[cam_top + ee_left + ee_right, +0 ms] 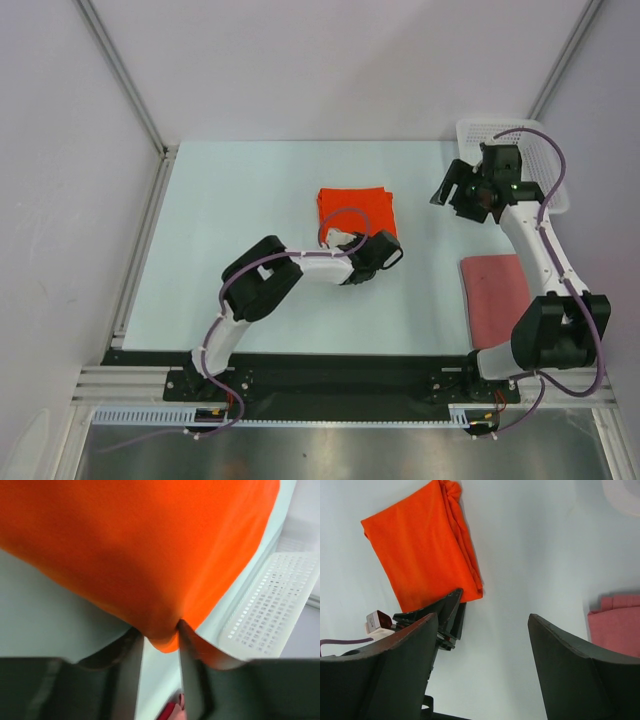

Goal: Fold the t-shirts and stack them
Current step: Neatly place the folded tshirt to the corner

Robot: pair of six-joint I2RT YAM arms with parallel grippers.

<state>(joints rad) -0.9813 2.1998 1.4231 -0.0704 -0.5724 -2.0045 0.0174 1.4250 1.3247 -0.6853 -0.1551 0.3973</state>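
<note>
1. The orange t-shirt (355,208) lies folded into a rectangle near the middle of the surface (250,200), a little toward the far edge.
2. My left gripper (162,647) is low at the shirt's near right corner. Its jaws are narrow, with the tip of that corner between them. I cannot tell whether they are pinching the cloth.
3. My right gripper (482,617) hangs above the surface toward the far right corner. Its jaws are wide apart with nothing between them.
4. The brick-red t-shirt (493,290) lies folded flat beside the right edge, toward the near side and well apart from the orange one.
5. A white lattice basket (470,135) sits in the far right corner.
</note>
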